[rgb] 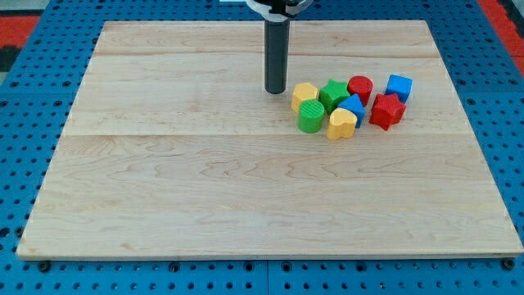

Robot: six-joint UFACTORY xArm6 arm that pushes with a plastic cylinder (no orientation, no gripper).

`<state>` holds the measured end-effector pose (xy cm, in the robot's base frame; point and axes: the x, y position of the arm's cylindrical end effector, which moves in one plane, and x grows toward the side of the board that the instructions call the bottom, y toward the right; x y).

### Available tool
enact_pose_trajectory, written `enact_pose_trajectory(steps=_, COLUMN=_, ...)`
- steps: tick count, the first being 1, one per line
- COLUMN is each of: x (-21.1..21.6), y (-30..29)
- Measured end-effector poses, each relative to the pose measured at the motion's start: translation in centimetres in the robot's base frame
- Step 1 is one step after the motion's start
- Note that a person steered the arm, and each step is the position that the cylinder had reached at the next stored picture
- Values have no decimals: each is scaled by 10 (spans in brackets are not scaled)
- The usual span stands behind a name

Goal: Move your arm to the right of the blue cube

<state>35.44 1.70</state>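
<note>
Blue cube (399,86) sits at the far right end of the cluster on the right half of the board (246,213), just beyond the red star-like block (387,111) and right of the red cylinder (360,87). Going near to far, the nearest pieces are the green cylinder (310,116) and a yellow block (342,123); behind them lie a second blue block (353,107), partly covered by its neighbours, a green block (333,94) and another yellow block (304,94). We have no claw to speak of, only a rod, and my tip (275,91) rests on the board just left of the far yellow block, apparently not touching it. We judge the approach has barely begun: the whole cluster lies between us and the goal. Our next move calls for swinging round the blocks, likely along the far side, then settling on the bare wood right of the cube without nudging it. The arm above the rod is cut off at the view's top, and the second blue block's shape is hard to make out.
</note>
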Motion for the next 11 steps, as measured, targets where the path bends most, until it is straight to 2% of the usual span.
enact_pose_trajectory(steps=1, x=0, y=0)
enact_pose_trajectory(steps=2, x=-18, y=-1)
enact_pose_trajectory(steps=3, x=-84, y=30)
enact_pose_trajectory(steps=6, x=-92, y=47)
enact_pose_trajectory(steps=7, x=-84, y=65)
enact_pose_trajectory(steps=8, x=-61, y=164)
enact_pose_trajectory(steps=9, x=-35, y=239)
enact_pose_trajectory(steps=10, x=-6, y=262)
enact_pose_trajectory(steps=11, x=13, y=243)
